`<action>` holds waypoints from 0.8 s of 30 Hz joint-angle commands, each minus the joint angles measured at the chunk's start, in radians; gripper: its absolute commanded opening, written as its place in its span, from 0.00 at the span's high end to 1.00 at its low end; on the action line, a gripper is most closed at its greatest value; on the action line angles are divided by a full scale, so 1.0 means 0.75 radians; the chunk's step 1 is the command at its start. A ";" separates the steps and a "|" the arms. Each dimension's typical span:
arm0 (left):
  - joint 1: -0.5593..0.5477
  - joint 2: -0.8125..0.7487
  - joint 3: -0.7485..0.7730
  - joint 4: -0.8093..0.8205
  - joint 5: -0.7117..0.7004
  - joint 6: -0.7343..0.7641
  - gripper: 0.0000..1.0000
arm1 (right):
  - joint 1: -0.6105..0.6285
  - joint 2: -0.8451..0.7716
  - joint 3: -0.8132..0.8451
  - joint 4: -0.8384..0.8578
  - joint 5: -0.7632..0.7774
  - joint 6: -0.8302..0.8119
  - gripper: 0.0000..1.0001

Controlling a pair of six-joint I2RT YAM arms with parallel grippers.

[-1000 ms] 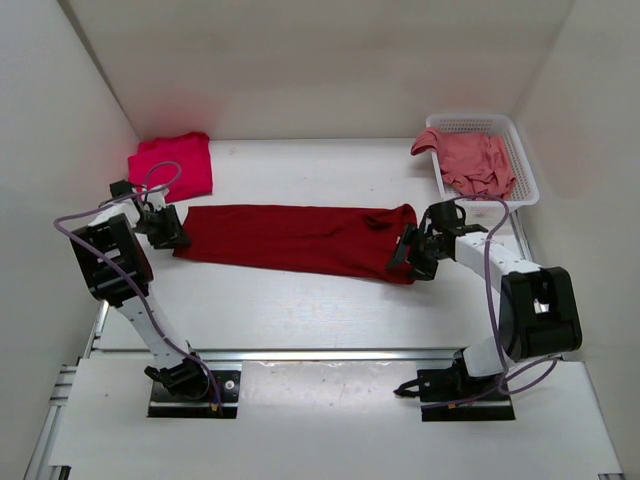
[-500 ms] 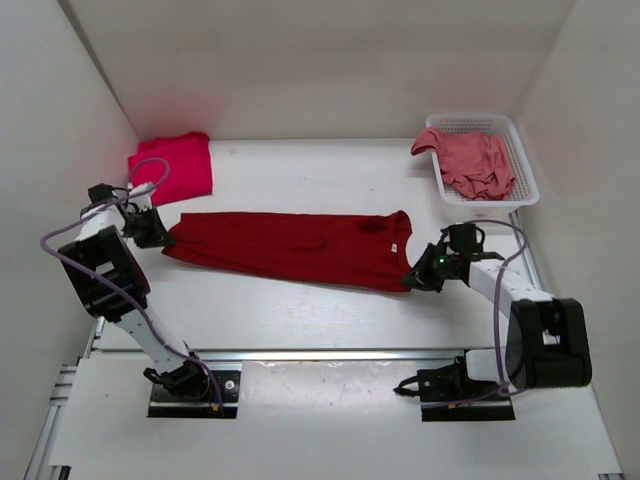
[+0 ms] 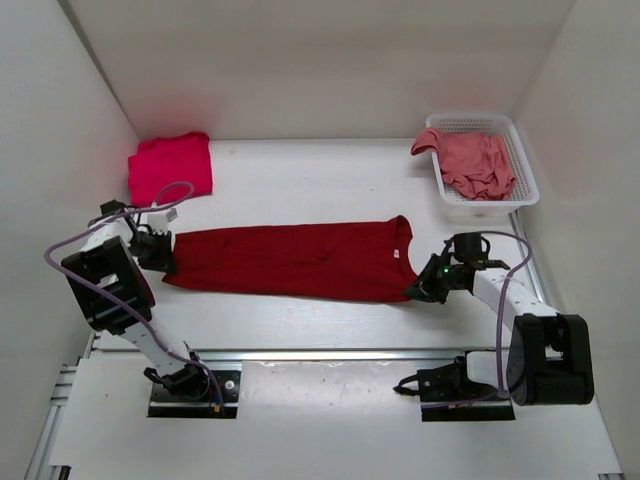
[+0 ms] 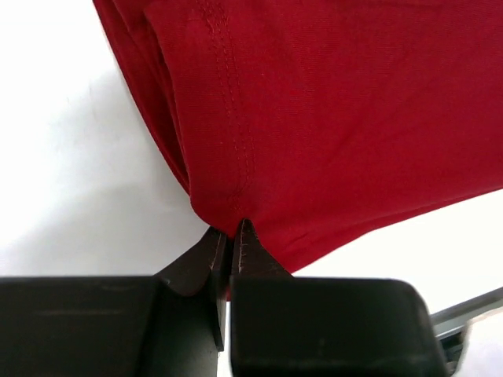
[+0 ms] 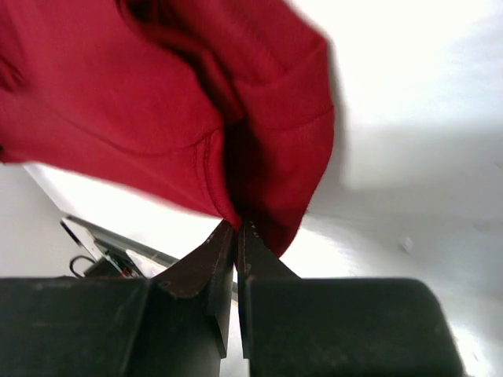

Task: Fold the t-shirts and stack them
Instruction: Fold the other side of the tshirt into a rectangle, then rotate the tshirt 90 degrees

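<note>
Spreading step: left claw [image 4: 232,232] and right claw [image 5: 236,232] pinched the dark crimson t-shirt [image 3: 290,260] by its ends; folding seemed due.

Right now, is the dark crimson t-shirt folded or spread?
Partly folded: the dark crimson t-shirt lies as a long narrow strip on the table, layers doubled at the hem, ends pinched by left gripper and right gripper.
</note>
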 commanded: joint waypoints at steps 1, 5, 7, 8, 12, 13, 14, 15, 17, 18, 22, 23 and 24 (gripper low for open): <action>0.020 -0.134 -0.041 -0.052 -0.090 0.196 0.92 | -0.058 -0.092 0.002 -0.090 0.046 -0.022 1.00; 0.001 -0.239 -0.157 -0.052 -0.135 0.358 0.75 | -0.044 -0.084 -0.016 -0.118 0.042 -0.022 0.97; 0.009 -0.266 -0.208 -0.034 -0.156 0.380 0.70 | -0.039 -0.068 -0.018 -0.145 0.060 -0.022 0.94; 0.028 -0.274 -0.231 -0.032 -0.160 0.389 0.65 | -0.039 -0.068 -0.018 -0.157 0.064 -0.024 0.93; 0.081 -0.270 -0.201 -0.123 -0.142 0.397 0.48 | -0.078 -0.086 -0.020 -0.255 0.109 -0.022 0.61; 0.101 -0.276 -0.190 -0.138 -0.137 0.389 0.45 | -0.082 -0.098 -0.008 -0.260 0.118 -0.022 0.47; 0.124 -0.282 -0.186 -0.132 -0.135 0.387 0.41 | -0.074 -0.141 0.002 -0.274 0.122 -0.002 0.38; 0.128 -0.294 -0.186 -0.122 -0.129 0.381 0.40 | -0.072 -0.172 0.006 -0.280 0.138 0.004 0.21; 0.191 -0.337 -0.196 -0.006 -0.105 0.320 0.41 | -0.040 -0.223 0.014 -0.292 0.181 0.079 0.01; 0.226 -0.368 -0.198 0.037 -0.084 0.234 0.40 | 0.013 -0.235 0.014 -0.286 0.209 0.102 0.01; 0.114 -0.382 -0.156 0.348 -0.141 -0.010 0.29 | 0.089 -0.189 -0.031 -0.211 0.261 0.188 0.01; 0.071 -0.344 -0.145 0.379 -0.218 -0.018 0.29 | 0.095 -0.164 -0.025 -0.188 0.271 0.202 0.01; -0.024 -0.319 -0.111 0.387 -0.264 -0.041 0.29 | 0.108 -0.138 -0.008 -0.176 0.287 0.205 0.01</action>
